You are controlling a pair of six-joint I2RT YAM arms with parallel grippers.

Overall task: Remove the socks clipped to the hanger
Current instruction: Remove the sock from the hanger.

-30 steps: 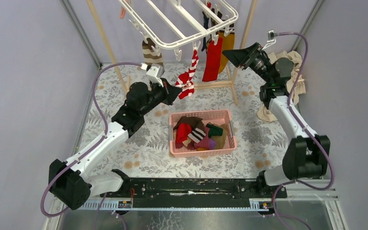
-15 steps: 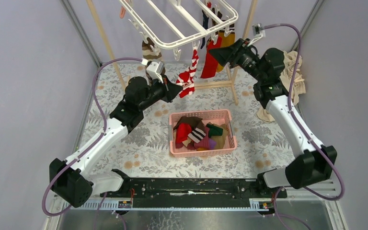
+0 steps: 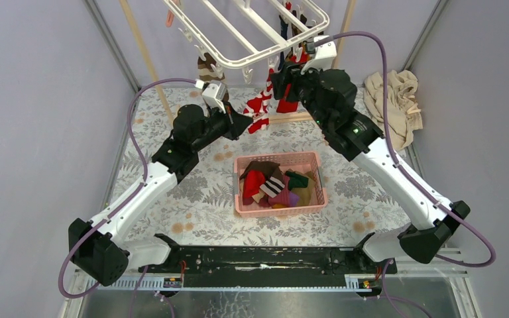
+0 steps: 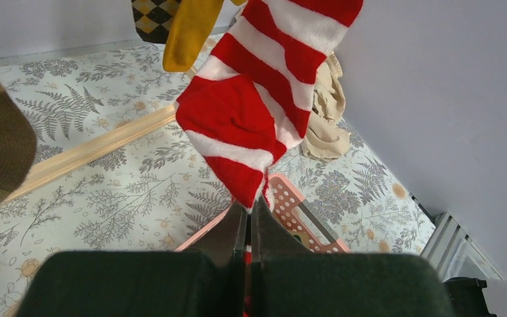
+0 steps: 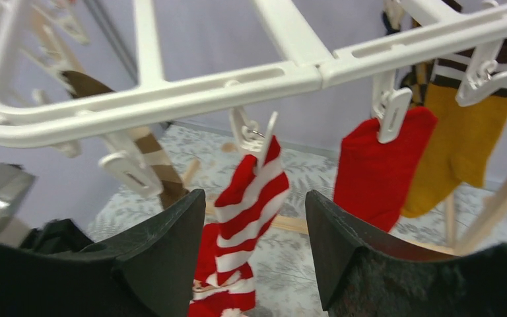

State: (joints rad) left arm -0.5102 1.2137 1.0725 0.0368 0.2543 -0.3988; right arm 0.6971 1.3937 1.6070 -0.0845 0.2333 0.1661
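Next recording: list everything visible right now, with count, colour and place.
white plastic rectangular drying hanger: one, white, overhead at the far side.
red-and-white striped sock: one, clipped to the hanger's front bar.
plain red sock: one, clipped right of the striped one.
mustard-yellow sock: one, clipped beside the red one.
brown striped sock: one, clipped at the hanger's left end.
pink plastic basket: one, in the centre.
loose socks: several, mixed colours, in the basket.
beige crumpled cloth: one, far right corner.
wooden pole frame: one, light wood, under the hanger.
left gripper: one, black, shut on the striped sock's toe.
right gripper: one, black, open, facing the striped sock.
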